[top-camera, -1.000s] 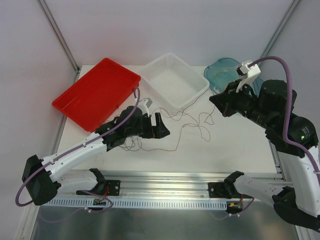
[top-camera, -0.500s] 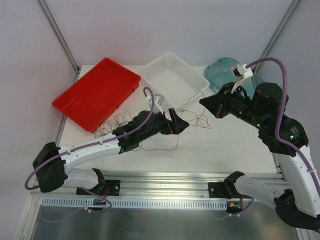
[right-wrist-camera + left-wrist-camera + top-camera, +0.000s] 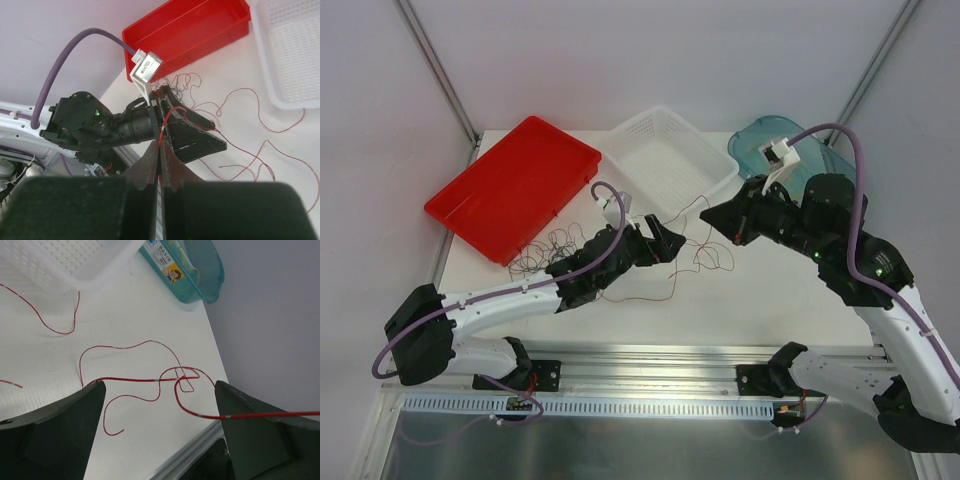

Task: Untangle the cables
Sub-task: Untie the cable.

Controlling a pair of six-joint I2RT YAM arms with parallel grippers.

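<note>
Table [image 3: 770, 300]: white and flat; thin loops are spread across its middle.
Left gripper [image 3: 157, 390]: its jaws are held wide apart well above the table, with nothing clamped.
Red cable [image 3: 150, 380]: a small crossing lies between the open fingers. It is probably best pinned just beside that crossing, so that a pull opens the loop.
Dark cables [image 3: 545, 250]: these are curled near the red tray [image 3: 510, 185].
Right gripper [image 3: 160, 150]: its fingers are pressed together on the red cable, which is lifted off the table. Gentle tension is advised.
White basket [image 3: 670, 160], teal basin [image 3: 760, 140]: both sit at the far edge, and their rims are to be avoided.
</note>
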